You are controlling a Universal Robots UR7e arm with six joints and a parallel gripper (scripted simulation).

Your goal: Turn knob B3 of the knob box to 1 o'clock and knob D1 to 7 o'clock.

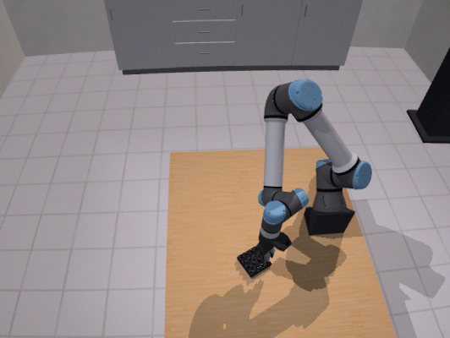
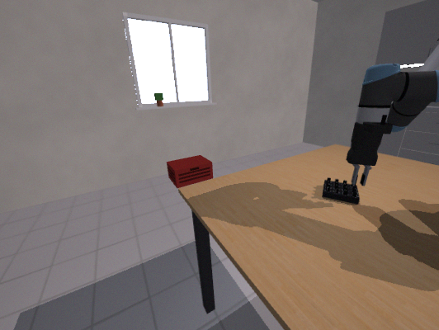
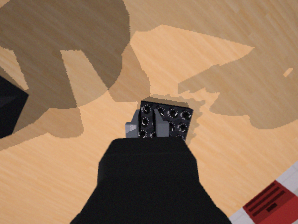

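knob box (image 1: 250, 263) (image 2: 341, 195) (image 3: 178, 108) sits on the near part of the table (image 1: 203, 203) (image 2: 264, 243) (image 3: 165, 50), knobs facing up so i can come down on them from above; my fingers (image 1: 269, 253) (image 2: 360, 183) stand partly apart over its right edge, probably to leave room for straddling a knob, but i cannot tell which knob, or whether i touch one
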